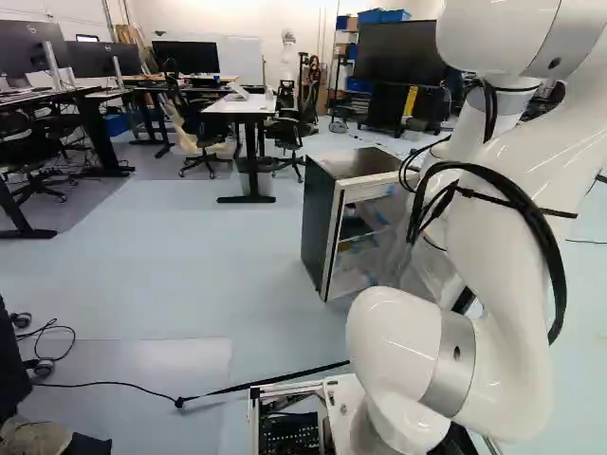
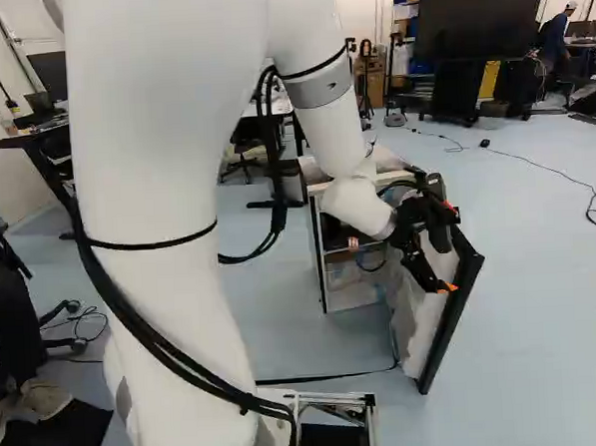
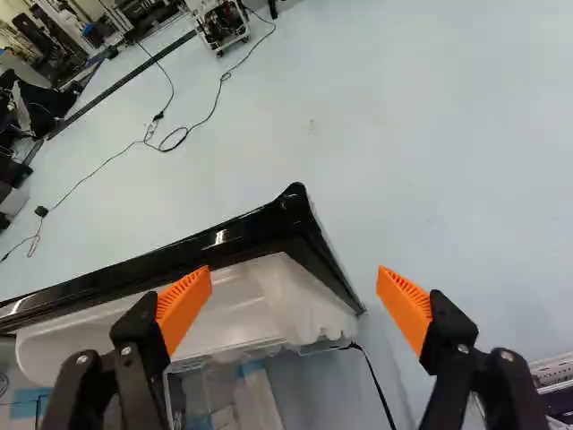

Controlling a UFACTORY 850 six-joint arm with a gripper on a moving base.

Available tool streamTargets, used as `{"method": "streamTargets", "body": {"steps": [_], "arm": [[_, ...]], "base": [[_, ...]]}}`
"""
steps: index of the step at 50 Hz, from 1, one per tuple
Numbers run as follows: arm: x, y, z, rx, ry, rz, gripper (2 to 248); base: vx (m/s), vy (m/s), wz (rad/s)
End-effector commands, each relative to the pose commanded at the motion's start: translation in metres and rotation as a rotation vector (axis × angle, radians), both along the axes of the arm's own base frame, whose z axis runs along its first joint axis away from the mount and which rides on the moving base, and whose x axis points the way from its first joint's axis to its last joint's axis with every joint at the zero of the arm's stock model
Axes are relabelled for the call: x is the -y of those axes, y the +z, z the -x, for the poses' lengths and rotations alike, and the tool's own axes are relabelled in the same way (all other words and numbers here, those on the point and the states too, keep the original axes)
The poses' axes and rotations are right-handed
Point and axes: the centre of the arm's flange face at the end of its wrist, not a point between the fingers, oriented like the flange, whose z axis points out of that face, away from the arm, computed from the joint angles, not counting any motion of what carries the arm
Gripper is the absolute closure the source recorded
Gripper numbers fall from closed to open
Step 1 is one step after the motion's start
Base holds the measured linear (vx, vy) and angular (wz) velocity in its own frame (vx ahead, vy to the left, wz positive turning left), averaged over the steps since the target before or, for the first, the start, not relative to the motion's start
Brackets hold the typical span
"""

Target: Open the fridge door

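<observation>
The fridge point(image 1: 318, 223) stood on the smooth, pale blue floor point(image 1: 209, 275), right of the middle of the left base view: a boxy cabinet with flat dark sides, a brownish top with a dull sheen, and a light frame round its opening. Shelves point(image 2: 351, 248) showed inside it.

Its door point(image 2: 423, 321) stood open, swung well out from the cabinet, a slab with a glossy black outer edge and a moulded, whitish liner point(image 3: 269, 300) on the inner side. In the wrist view the liner looked smooth along its face and rippled near the corner.

The gripper point(image 2: 449, 248) was at the door's upper part, its black fingers spread wide and grasping nothing. The orange pads point(image 3: 183, 306), wedge-shaped and finely ribbed, faced each other across a broad gap. The door's sharp black corner lay ahead of that gap, with part of the liner beyond one pad; whether either pad touched it could not be told.

The arm point(image 2: 322, 112) was rounded, glossy white, with grey metal bands at joints and thin black cables point(image 2: 164, 340) strapped along it.
</observation>
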Motion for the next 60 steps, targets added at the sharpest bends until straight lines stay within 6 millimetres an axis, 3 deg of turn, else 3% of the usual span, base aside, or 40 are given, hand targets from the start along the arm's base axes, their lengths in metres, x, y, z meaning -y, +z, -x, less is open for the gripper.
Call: {"method": "streamTargets", "body": {"steps": [27,60], "arm": [[0.018,-0.001,-0.013,0.011,-0.015,0.008,3],[0.065,-0.004,-0.035,0.037,-0.06,0.029,3]], "base": [[0.0,0.0,0.0],[0.0,0.0,0.0]]}}
